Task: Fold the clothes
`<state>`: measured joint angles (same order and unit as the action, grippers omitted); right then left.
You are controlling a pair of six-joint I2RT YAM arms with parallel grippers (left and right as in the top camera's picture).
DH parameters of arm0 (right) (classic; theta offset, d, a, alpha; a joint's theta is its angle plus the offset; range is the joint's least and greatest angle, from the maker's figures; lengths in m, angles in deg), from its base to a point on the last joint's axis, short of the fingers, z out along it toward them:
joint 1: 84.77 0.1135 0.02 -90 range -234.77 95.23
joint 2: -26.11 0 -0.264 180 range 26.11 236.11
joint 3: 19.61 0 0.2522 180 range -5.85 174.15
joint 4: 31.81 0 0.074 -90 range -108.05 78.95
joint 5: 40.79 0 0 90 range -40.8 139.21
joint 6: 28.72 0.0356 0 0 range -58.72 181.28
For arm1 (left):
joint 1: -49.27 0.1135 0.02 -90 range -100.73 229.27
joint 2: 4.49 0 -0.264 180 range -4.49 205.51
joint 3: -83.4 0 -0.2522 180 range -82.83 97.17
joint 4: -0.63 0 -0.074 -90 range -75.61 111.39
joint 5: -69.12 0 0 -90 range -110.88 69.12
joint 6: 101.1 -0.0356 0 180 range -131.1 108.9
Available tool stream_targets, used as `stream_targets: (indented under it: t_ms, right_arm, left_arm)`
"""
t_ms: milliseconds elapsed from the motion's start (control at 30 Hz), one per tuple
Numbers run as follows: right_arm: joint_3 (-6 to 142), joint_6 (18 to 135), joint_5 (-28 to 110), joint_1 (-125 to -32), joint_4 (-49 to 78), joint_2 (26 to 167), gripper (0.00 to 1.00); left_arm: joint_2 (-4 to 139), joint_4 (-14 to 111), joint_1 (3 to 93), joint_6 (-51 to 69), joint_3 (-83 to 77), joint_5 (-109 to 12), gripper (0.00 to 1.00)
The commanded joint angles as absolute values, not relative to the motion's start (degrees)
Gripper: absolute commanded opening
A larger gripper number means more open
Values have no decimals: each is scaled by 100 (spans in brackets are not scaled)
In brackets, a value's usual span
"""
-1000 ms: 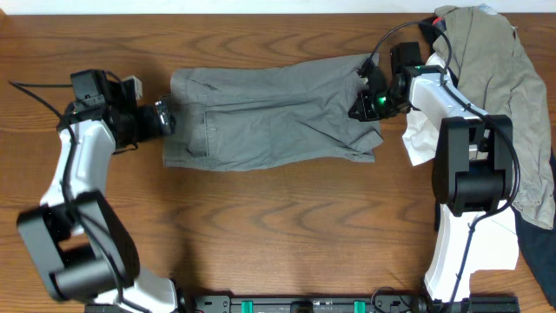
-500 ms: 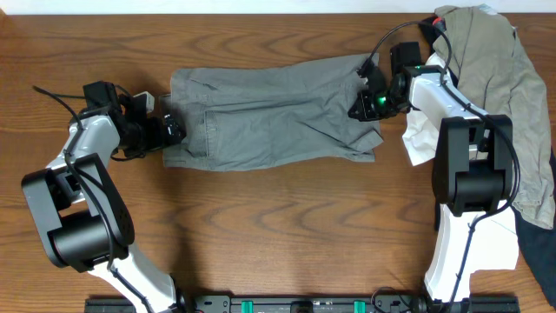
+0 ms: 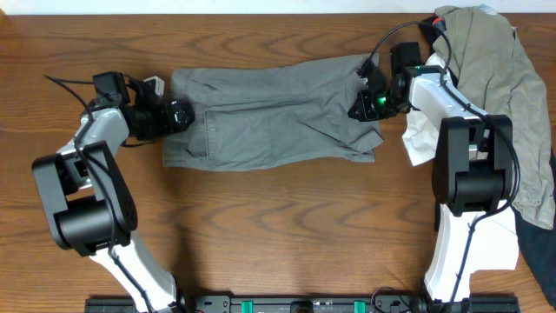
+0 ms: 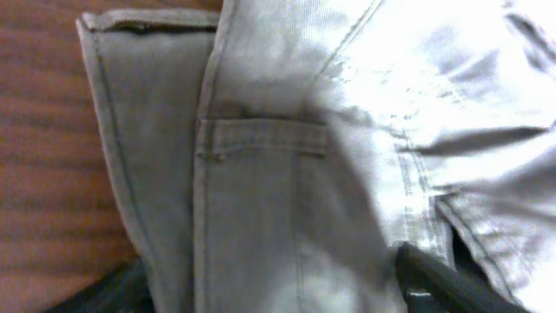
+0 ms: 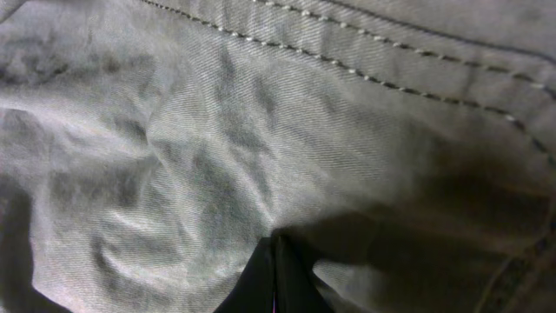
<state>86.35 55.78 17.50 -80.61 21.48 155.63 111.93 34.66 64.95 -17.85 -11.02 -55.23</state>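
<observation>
The grey shorts (image 3: pixel 278 117) lie flat and crosswise on the table, with stitched seams showing in the left wrist view (image 4: pixel 261 174). My left gripper (image 3: pixel 180 115) sits at their left end. Its dark fingers (image 4: pixel 439 283) stand apart with the cloth's edge between them (image 4: pixel 261 278). My right gripper (image 3: pixel 358 106) rests on the right end of the shorts. In the right wrist view its fingers are pressed together (image 5: pixel 276 239), their tips in a pucker of the grey cloth (image 5: pixel 217 130).
A khaki garment (image 3: pixel 495 78) is heaped at the back right, draped past the right arm. White cloth (image 3: pixel 420 139) and a navy piece (image 3: pixel 540 252) lie beside it. The wooden table (image 3: pixel 278 226) stretches in front of the shorts.
My left gripper has moved right and slightly back onto the left end of the shorts, and its jaws have narrowed. The right gripper and the shorts have stayed put.
</observation>
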Motion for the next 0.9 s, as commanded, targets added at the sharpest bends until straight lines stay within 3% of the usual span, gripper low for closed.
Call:
stream_targets:
  t_ms: [0,233,867]
  right_arm:
    - [8664,5525,1772,-7971,2157,15764,1]
    - [8664,5549,1770,-7927,2192,15764,1]
    - [8649,5545,1988,-7694,2502,15764,1]
  left_arm:
    - [11779,3612,6473,-1612,-1371,-5411,52]
    - [11740,3617,6473,-1330,-1369,-5414,6]
    - [9209,4933,6467,-1107,-923,-5081,6]
